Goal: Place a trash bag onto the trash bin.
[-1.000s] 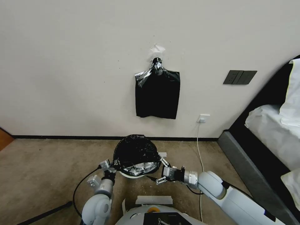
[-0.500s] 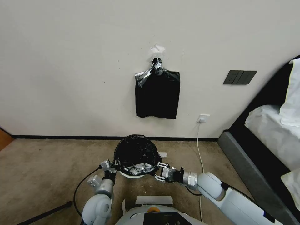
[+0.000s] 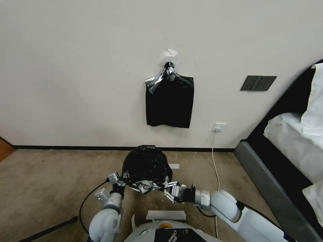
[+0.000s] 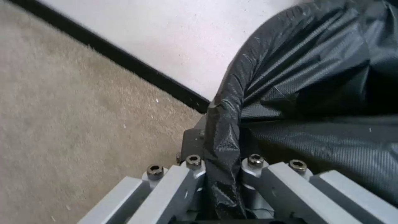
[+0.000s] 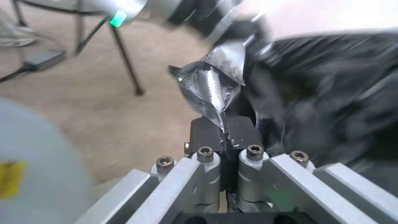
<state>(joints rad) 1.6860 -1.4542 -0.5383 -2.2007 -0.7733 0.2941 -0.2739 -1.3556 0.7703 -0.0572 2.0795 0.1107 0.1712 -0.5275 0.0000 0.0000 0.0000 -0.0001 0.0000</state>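
The trash bag [image 3: 146, 164], glossy crinkled black plastic, is draped over the trash bin, whose cream rim shows as a sliver [image 3: 135, 189] under the bag's near edge. My left gripper [image 3: 121, 176] is at the bin's left side, shut on a fold of the trash bag [image 4: 311, 77]; the left wrist view shows the plastic pinched in that gripper [image 4: 219, 149]. At the bin's near side, my right gripper [image 3: 162, 187] is shut on a grey-shining flap of the bag [image 5: 213, 84], clamped in the gripper [image 5: 224, 132].
A flat bundle of black bags [image 3: 170, 102] hangs on the wall above the bin. A white cable [image 3: 215, 161] runs from a wall outlet down across the carpet. A bed [image 3: 289, 148] stands to the right. A black stand leg [image 3: 47, 230] lies at lower left.
My right gripper, open at the bin's right side a second ago, has swung left to the near edge and shut on the bag's flap. The left gripper has kept its hold.
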